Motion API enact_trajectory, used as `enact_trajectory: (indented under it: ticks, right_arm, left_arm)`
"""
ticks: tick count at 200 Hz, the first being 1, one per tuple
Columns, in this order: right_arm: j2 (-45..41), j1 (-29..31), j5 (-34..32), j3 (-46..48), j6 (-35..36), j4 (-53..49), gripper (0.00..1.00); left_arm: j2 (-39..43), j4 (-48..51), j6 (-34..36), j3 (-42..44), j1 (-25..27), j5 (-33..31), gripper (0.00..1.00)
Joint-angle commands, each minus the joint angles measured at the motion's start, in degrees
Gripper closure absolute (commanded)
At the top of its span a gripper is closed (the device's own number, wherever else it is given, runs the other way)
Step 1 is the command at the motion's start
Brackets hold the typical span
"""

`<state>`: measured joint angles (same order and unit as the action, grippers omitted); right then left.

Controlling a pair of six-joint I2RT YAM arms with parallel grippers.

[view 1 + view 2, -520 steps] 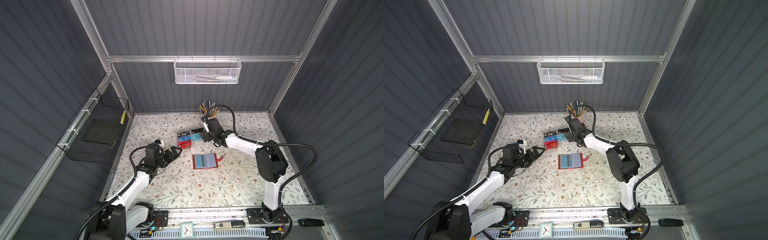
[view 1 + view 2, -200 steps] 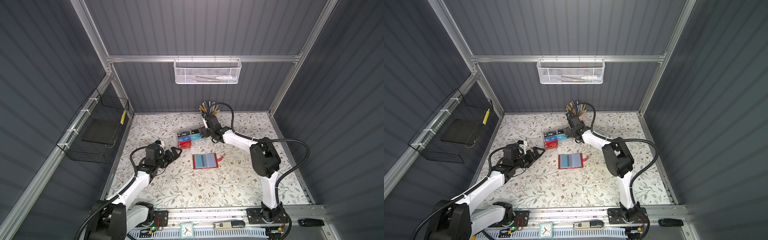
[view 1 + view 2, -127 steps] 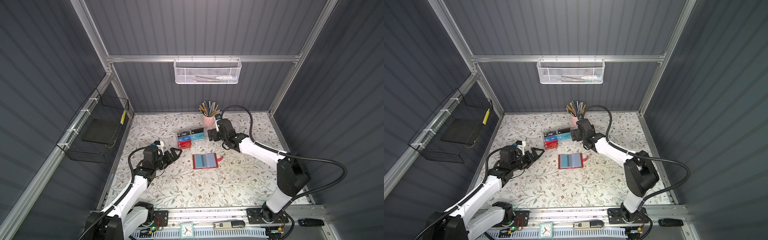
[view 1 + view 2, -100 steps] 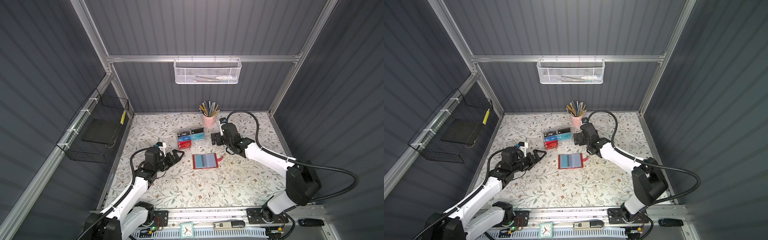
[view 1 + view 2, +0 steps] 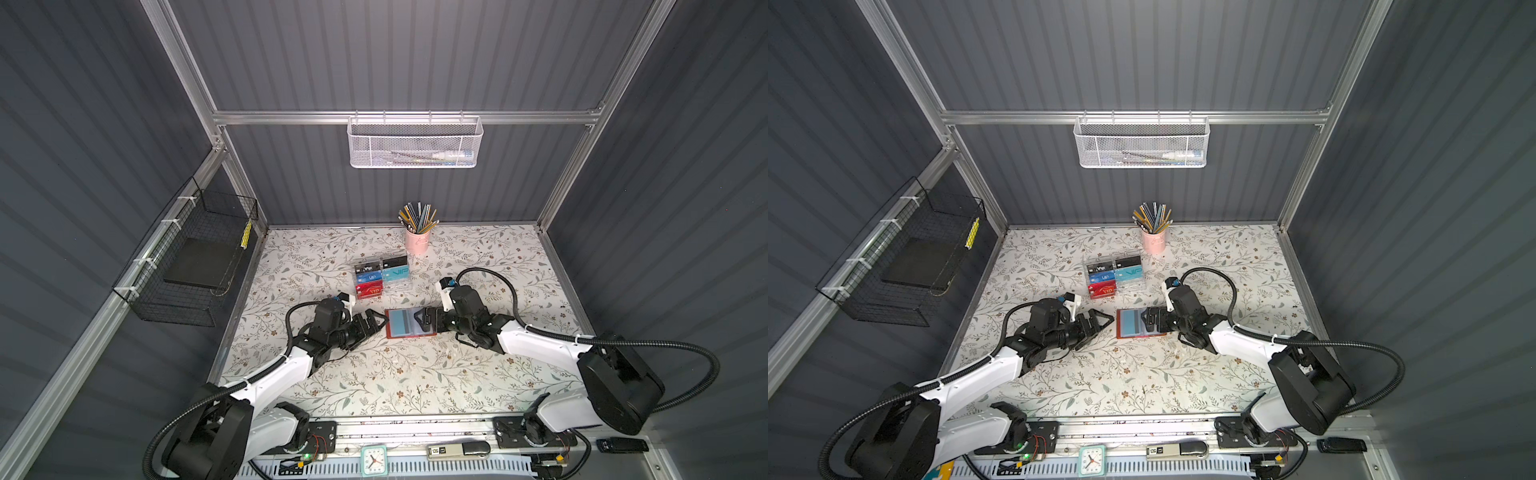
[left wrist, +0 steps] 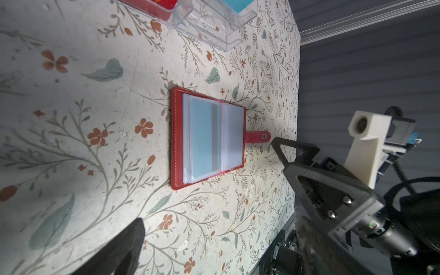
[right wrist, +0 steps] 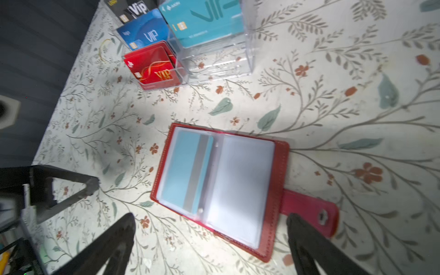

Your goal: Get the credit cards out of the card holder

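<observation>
Just beneath the right gripper (image 5: 426,325), back from the clear box (image 5: 382,274) with jaws wide and empty, lies the open card holder (image 5: 399,325); the left gripper (image 5: 374,326), equally spread, has crept alongside. A striped teal card (image 7: 183,171) remains sleeved, probably next out

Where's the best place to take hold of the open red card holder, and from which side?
Probably the snap tab: it juts past the card holder's edge toward the right gripper, while the rest lies flat. Come in low from that side.
</observation>
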<state>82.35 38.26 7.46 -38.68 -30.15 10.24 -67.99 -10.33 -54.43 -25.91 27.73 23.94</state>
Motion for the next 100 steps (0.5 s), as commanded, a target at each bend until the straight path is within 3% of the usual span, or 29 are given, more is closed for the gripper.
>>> enact_trajectory:
  ticks: [1,100]
  right_arm:
    - [1.97,0.57,2.63,0.21,-2.13,4.2,0.01]
    - [8.94,-1.45,2.09,1.83,-2.68,8.31,0.01]
  left_arm:
    - [-1.75,-3.5,-1.28,-1.12,0.64,0.84,0.0]
    - [-12.51,-7.89,-1.96,-7.14,1.97,3.16,0.0]
